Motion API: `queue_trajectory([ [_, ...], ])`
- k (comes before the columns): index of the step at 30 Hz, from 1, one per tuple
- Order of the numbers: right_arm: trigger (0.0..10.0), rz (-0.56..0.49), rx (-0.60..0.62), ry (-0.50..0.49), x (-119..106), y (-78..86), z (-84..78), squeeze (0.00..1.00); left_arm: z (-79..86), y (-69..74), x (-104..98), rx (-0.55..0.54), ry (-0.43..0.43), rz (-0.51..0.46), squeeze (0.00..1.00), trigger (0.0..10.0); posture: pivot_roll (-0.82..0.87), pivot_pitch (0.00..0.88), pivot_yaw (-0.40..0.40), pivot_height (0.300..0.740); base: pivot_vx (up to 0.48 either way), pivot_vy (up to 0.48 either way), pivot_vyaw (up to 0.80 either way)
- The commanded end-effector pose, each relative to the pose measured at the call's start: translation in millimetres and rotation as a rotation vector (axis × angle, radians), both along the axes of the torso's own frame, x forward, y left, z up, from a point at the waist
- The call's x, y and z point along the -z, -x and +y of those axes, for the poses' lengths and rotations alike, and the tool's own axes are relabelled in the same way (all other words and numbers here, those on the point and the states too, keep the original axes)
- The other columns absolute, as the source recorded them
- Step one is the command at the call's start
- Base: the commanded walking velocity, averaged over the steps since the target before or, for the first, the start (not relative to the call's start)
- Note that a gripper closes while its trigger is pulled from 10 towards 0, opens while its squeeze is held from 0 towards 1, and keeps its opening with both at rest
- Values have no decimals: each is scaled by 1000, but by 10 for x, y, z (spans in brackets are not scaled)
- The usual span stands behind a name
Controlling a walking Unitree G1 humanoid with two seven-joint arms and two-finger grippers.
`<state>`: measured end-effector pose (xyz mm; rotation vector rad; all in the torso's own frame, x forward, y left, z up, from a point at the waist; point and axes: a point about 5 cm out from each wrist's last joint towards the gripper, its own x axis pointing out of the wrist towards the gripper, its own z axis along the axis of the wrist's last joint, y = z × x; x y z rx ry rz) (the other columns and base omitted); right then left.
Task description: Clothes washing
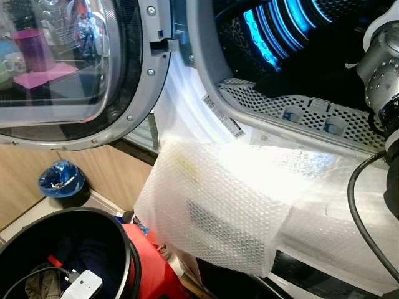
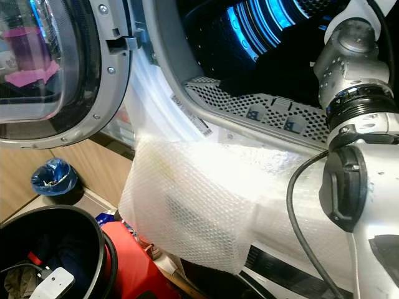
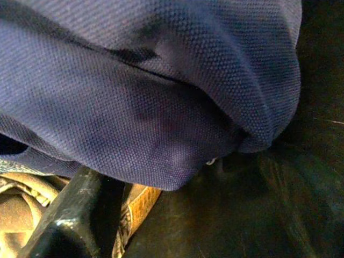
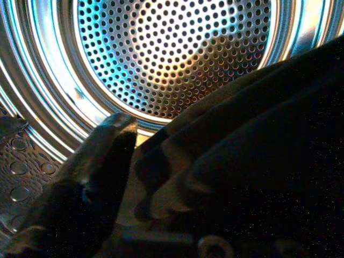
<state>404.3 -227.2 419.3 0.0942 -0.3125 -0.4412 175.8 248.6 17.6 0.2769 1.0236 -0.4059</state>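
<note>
The washing machine's drum (image 1: 293,31) stands open and glows blue inside. My right arm (image 2: 358,93) reaches in through the opening. A dark garment (image 1: 290,78) lies in the drum just behind its perforated lip. In the right wrist view my right gripper (image 4: 172,145) faces the drum's perforated back wall (image 4: 177,54), and the dark garment (image 4: 258,150) is bunched right against it. My left gripper (image 3: 161,188) is pressed close under a navy blue cloth (image 3: 150,91), with beige cloth (image 3: 16,209) and a tan strap (image 3: 137,207) beside it.
The round glass door (image 1: 62,68) hangs open at the upper left. Bubble wrap (image 1: 218,199) is draped over the machine's front. A black bin (image 1: 118,233) of clothes, holding a white box (image 1: 81,286) on a cable, stands at lower left beside something red (image 1: 153,268). A small blue-lined bin (image 1: 61,179) sits on the floor.
</note>
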Motion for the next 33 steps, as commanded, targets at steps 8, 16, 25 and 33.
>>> queue_trajectory([
  [8,10000,-115,20,-50,-214,88,-51,1000,-50,82,32,23,9,32,0,10000,114,41,11,740,0,0,0],
  [16,10000,-330,-185,-123,-509,181,44,1000,-54,89,23,19,12,31,0,10000,105,65,28,740,0,0,0],
  [25,10000,-380,-30,-8,-630,305,-132,1000,-51,17,-4,22,12,8,0,10000,85,69,36,740,0,0,0],
  [33,10000,-282,-1,13,-482,218,-101,1000,-61,38,-2,28,11,14,0,10000,92,73,39,740,0,0,0],
])
